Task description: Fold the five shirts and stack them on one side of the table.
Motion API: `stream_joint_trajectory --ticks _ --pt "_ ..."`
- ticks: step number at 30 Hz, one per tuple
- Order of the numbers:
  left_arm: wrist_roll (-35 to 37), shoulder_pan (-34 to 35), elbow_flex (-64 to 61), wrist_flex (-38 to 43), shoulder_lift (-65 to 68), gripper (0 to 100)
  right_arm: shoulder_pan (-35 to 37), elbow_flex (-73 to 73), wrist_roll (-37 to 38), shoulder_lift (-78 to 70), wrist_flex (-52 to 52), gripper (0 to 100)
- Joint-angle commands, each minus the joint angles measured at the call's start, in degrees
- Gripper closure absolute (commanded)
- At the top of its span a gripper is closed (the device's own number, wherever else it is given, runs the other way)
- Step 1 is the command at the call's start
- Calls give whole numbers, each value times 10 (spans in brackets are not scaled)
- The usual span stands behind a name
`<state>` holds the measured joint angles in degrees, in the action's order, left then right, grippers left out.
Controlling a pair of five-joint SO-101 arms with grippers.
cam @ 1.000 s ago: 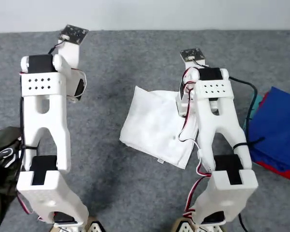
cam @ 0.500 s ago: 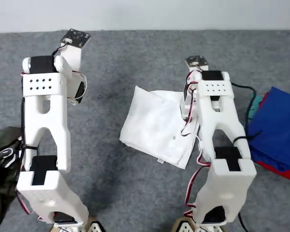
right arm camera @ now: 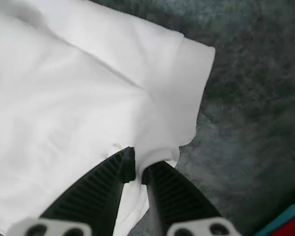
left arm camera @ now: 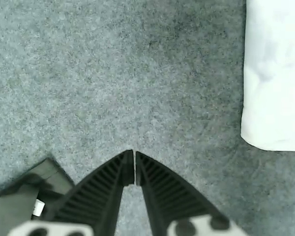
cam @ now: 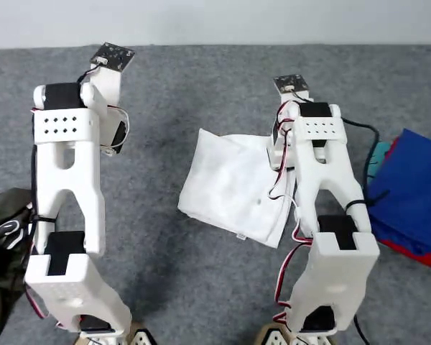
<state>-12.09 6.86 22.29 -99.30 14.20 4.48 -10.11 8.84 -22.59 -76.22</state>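
The high camera hangs fixed above the grey table (cam: 201, 86) and looks almost straight down. The pale wall (cam: 215, 21) forms a strip along the top of the frame. Both arm bases sit at the bottom edge, the left arm (cam: 65, 180) and the right arm (cam: 323, 187) reaching up the frame. It stands far enough off to take in the white shirt (cam: 230, 187) at centre, the blue shirt (cam: 416, 194) at the right edge and the dark shirt (cam: 3, 215) at the left edge.

The left wrist camera looks down past the left gripper (left arm camera: 134, 167) from close above the table. It shares an edge of the white shirt and a corner of the dark shirt with the high view.

The right wrist camera sits nearer still, looking past the right gripper (right arm camera: 137, 164) at the white shirt's edge.
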Motion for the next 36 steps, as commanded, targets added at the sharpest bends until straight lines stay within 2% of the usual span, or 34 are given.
stream_joint_trajectory --ticks 1,10,15,24,32,34,36 --pt "-3 0 1 -11 -30 986 7 -39 39 6 7 990" --pt "-4 4 1 -11 -30 986 2 -150 114 0 9 990" --pt "-5 3 1 -11 -30 986 1 -163 142 -1 65 990" --pt "-5 4 1 -11 -28 986 -40 -166 145 -80 76 990" --pt "-6 1 4 -10 4 986 -44 -166 145 -77 69 988" --pt "-6 0 4 -8 4 986 -44 -166 145 -73 66 957" --pt "-6 1 4 -8 4 986 -41 -175 143 -68 49 879"
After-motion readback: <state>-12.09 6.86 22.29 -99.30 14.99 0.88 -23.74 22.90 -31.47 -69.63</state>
